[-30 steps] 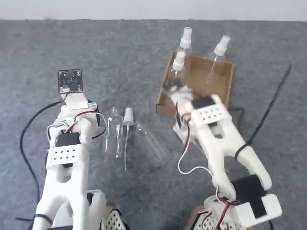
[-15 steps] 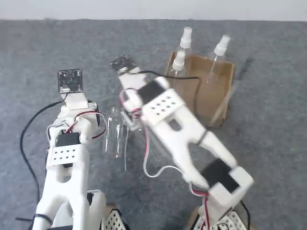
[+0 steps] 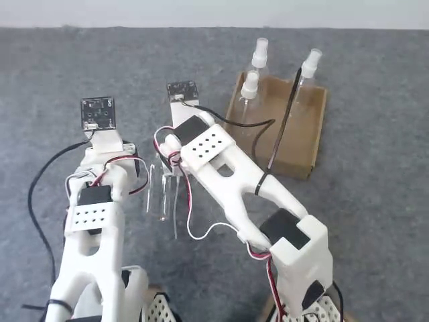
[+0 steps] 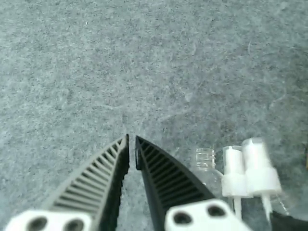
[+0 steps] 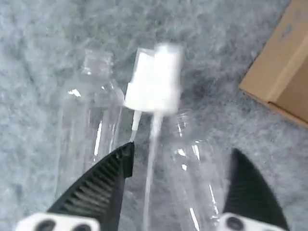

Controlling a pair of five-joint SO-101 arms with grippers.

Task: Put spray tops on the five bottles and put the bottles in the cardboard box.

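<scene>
Two clear bottles without tops lie on the grey carpet, one [image 5: 86,120] beside the other [image 5: 192,159], with two white spray tops [image 5: 154,82] between their necks. My right gripper [image 5: 183,153] hangs open just above them, its fingers to either side of the second bottle. In the high view the right arm [image 3: 214,154] stretches over this spot and one bottle [image 3: 159,188] shows beside it. My left gripper [image 4: 131,141] is shut with nothing in it, over bare carpet beside a bottle neck [image 4: 204,159]. Three bottles with spray tops [image 3: 249,86] stand at the cardboard box [image 3: 305,127].
The box's corner [image 5: 288,62] lies close to the loose bottles. The left arm [image 3: 100,174] stands beside them on the other side. A black cable [image 3: 281,127] from the right arm runs across the box. Open carpet lies at the far left and far right.
The right arm has swung left from the cardboard box to above the loose bottles and spray tops on the carpet. The left arm has stayed still.
</scene>
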